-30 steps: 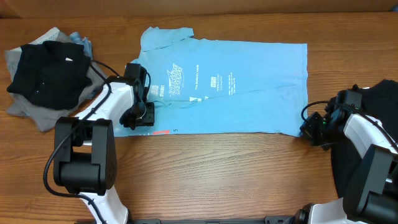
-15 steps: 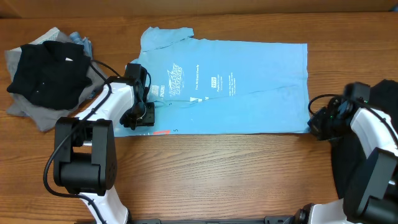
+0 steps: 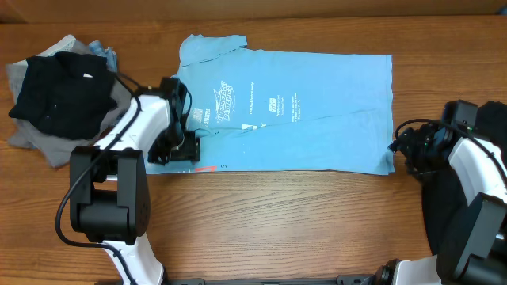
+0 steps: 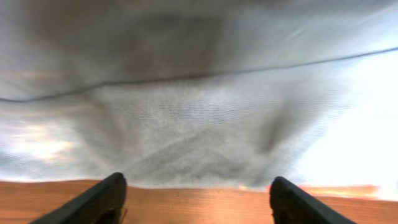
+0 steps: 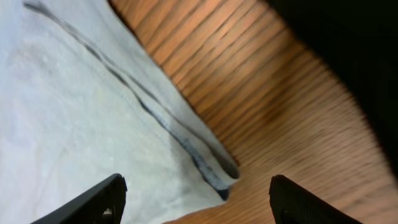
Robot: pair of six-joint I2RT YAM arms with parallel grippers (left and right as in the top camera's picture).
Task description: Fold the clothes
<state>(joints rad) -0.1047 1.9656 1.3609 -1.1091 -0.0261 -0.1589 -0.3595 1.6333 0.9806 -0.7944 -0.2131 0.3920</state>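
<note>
- Lying spread flat across the middle of the brown wooden table (image 3: 317,222), a soft light blue tee (image 3: 325,134) is seen from overhead with its small white print facing up and its long axis running from 9 to 3 o'clock.
- The left gripper (image 4: 197,183) is placed at the tee's 8 o'clock corner, over the edge of the fabric.
- In the left wrist view, its two black fingers (image 4: 106,198) are spread wide and nothing is pinched between them. Pale cloth fills the view toward 12 o'clock, and a strip of bare wood is seen at 6 o'clock.
- The right gripper (image 5: 196,186) is positioned just beside the tee's 4 o'clock corner.
- In the right wrist view, its fingers (image 5: 298,199) are likewise spread with nothing held. The hemmed, slightly curled corner of the tee is seen in the gap just ahead of them, low in the view. Whether the cloth is touched cannot be told.
- A dark black garment (image 3: 487,134) is laid at the table's 3 to 4 o'clock edge, partly under the right arm, and it is seen again at 1 o'clock in the right wrist view.
- A crumpled heap of black and grey garments (image 3: 55,95) is piled at the table's 10 o'clock, apart from the tee.
</note>
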